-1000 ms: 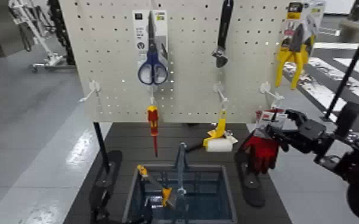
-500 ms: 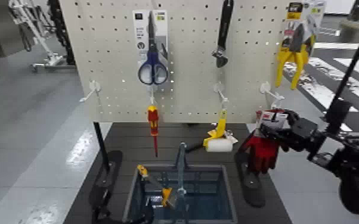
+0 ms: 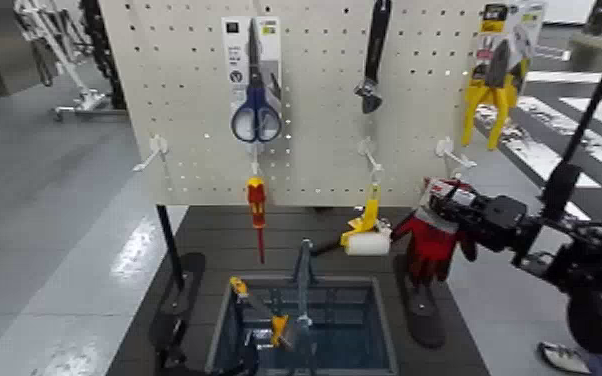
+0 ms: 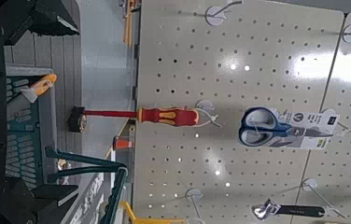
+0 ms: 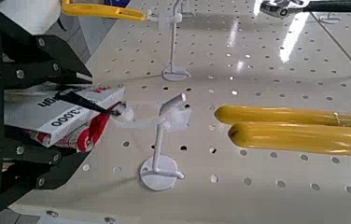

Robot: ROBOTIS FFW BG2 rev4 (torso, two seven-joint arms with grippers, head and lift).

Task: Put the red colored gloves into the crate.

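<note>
With my right gripper (image 3: 443, 200) closing on the tag (image 5: 66, 117), I expect the 2 gloves (image 3: 430, 247) to dangle light and floppy.

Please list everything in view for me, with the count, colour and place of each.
pegboard: one, off-white, upright
scissors: one, blue-handled, board's upper left
wrench: one, black-handled, upper centre
pliers: one, yellow-handled, upper right
screwdriver: one, red and yellow, lower left
roller: one, yellow and white, lower centre
gloves: one pair, red and black, tagged, board's lower right corner
crate: one, grey-blue, below board
tool: one, orange-yellow, in crate
shoe: one, dark and light, floor at right
left gripper: one, black, open, near crate
right gripper: one, black, closing on gloves' tag
</note>
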